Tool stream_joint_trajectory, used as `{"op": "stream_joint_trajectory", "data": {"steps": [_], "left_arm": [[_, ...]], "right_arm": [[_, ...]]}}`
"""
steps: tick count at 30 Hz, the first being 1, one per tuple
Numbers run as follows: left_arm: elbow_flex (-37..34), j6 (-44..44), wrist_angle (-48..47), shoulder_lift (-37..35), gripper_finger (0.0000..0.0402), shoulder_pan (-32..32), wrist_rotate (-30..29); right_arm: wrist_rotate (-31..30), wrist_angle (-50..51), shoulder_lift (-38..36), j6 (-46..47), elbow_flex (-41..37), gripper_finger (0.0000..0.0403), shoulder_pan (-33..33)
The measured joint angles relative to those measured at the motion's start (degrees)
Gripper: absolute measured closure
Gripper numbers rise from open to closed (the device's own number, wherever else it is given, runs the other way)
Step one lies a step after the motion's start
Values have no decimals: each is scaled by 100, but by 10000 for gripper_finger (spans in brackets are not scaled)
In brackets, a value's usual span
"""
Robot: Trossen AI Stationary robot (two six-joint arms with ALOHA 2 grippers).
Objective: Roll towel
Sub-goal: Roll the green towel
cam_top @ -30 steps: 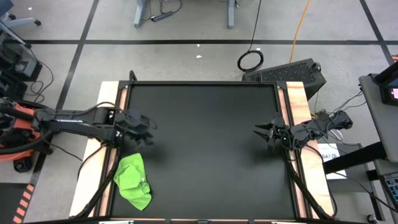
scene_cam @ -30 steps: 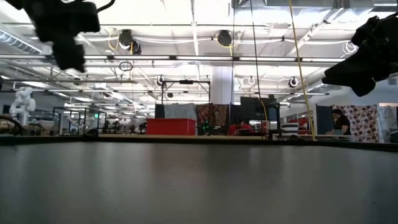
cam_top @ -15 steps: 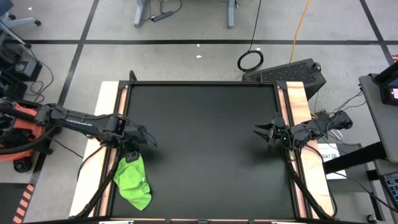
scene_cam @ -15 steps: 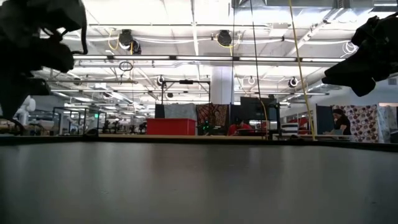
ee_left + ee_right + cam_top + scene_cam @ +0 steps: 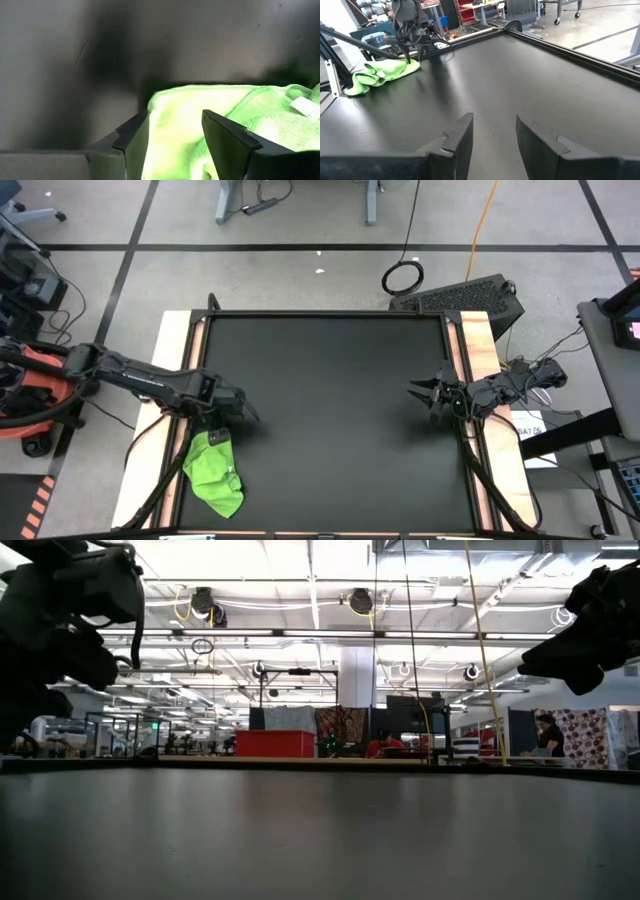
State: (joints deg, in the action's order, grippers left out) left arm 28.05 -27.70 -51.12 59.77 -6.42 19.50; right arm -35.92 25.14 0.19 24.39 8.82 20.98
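Left gripper (image 5: 222, 426) open, fingers straddling far edge of lime-green towel (image 5: 214, 472) crumpled at mat's (image 5: 330, 380) near-left corner; pinch only that edge, lift low, spread flat before rolling; right gripper (image 5: 420, 394) open, idle near mat's right edge.

high view straight down on whole table, low view level across mat, wrist views close behind own fingers, left gripper (image 5: 222, 430) at towel (image 5: 214, 472) shared with right wrist
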Motion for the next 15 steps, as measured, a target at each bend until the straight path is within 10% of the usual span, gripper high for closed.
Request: {"op": "stream_joint_trajectory", "data": {"steps": [9, 15], "left_arm": [[-2, 545, 329, 894, 223, 0, 23], [30, 569, 426, 1103, 312, 0, 9]], "right_arm": [[0, 1, 0, 1, -1, 263, 2], [0, 0, 0, 0, 0, 263, 2]]}}
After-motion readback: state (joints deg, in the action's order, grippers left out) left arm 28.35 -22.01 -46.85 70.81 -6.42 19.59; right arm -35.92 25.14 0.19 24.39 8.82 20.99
